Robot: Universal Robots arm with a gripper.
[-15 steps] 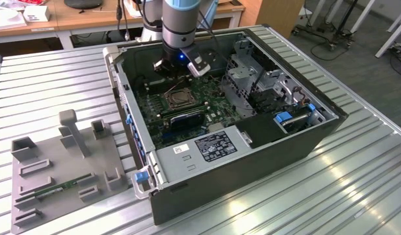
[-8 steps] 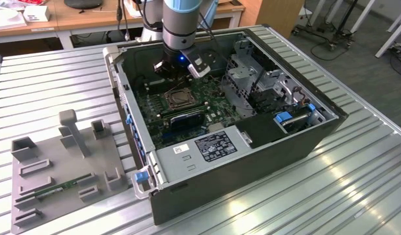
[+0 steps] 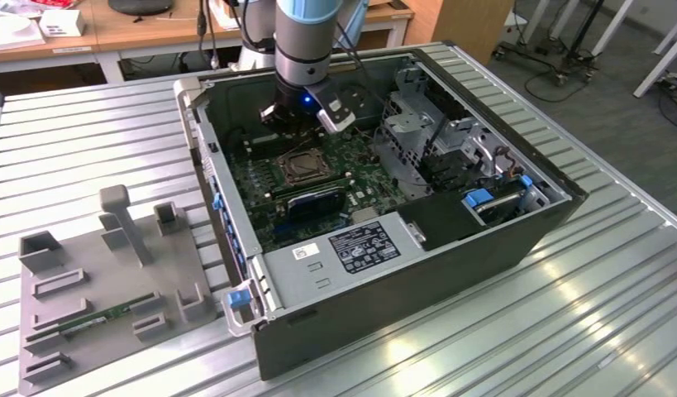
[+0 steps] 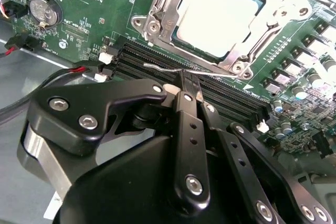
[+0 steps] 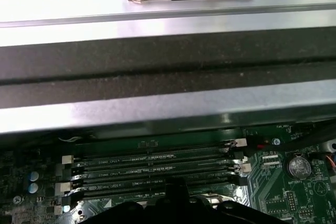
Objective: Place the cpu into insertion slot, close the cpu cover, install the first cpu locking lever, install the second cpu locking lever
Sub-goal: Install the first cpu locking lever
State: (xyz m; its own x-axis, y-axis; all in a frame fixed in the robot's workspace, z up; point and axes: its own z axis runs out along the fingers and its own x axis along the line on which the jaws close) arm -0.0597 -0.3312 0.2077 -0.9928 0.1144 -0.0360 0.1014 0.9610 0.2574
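– Two fingers (image 4: 185, 114) of the hand (image 4: 189, 80) are pressed together, pinching the lever (image 4: 157, 68), a thin silvery wire.
– Where is that against the cover?
– Just beside the cover (image 4: 167, 1), along the edge nearest the hand, crossing in front of the black slots (image 4: 137, 56) that run alongside that edge.
– And the cpu?
– The cpu (image 4: 218, 17) lies flat inside the cover's cut-out, its pale face showing; the cover is down over its rim.
– Anything else on the board (image 4: 113, 22)?
– A coin cell (image 4: 44, 11) sits well apart from the cover, past the slots' end, near red and black wires (image 4: 79, 69).
– Farther out?
– In the exterior view the arm (image 3: 305, 41) hangs into the open case (image 3: 426, 273), over the board just beyond the cover. The case lies on its side on a ribbed metal surface (image 3: 603, 314). Well apart from the cover, outside the case toward the exterior view's left, a grey tray (image 3: 96, 273) with upright posts (image 3: 123, 219) holds a green stick (image 3: 101, 317) lying flat.
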